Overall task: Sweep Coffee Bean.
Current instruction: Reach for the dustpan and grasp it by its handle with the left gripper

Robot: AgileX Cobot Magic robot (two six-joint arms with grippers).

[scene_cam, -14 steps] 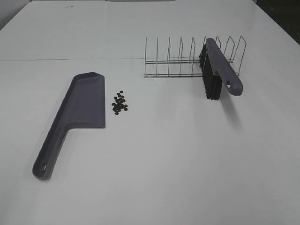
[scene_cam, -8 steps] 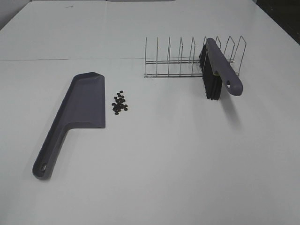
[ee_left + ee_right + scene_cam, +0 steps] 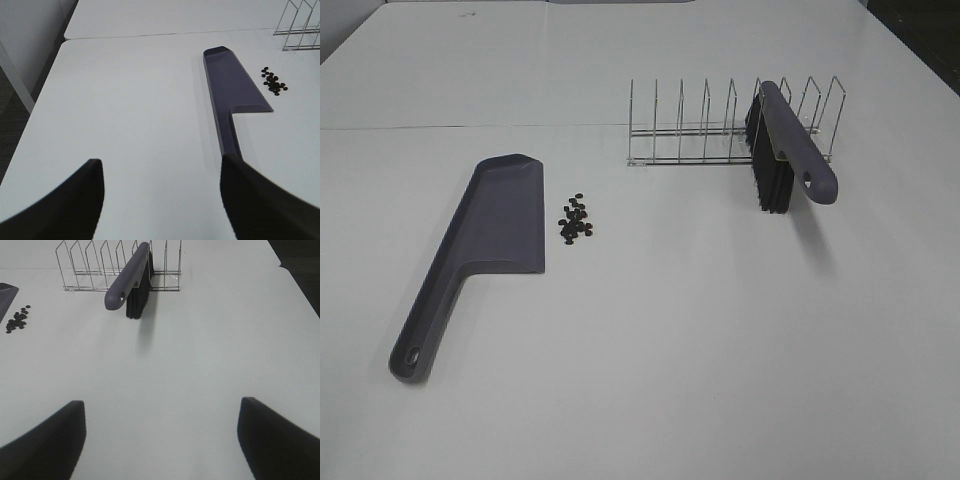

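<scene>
A loose cluster of small dark coffee beans (image 3: 575, 219) lies on the white table just right of the grey-purple dustpan (image 3: 490, 235), which lies flat with its handle toward the front left. The beans (image 3: 273, 83) and dustpan (image 3: 229, 92) also show in the left wrist view; the beans (image 3: 17, 320) show in the right wrist view. A grey-purple brush (image 3: 790, 150) with black bristles leans in a wire rack (image 3: 720, 125); it also shows in the right wrist view (image 3: 131, 277). My left gripper (image 3: 160, 195) and right gripper (image 3: 160, 435) are open, empty and far from these things. Neither shows in the exterior view.
The white table (image 3: 670, 350) has a seam running across at the back. Its left edge (image 3: 35, 100) drops off near the left gripper, and a dark area (image 3: 300, 275) lies beyond its right edge.
</scene>
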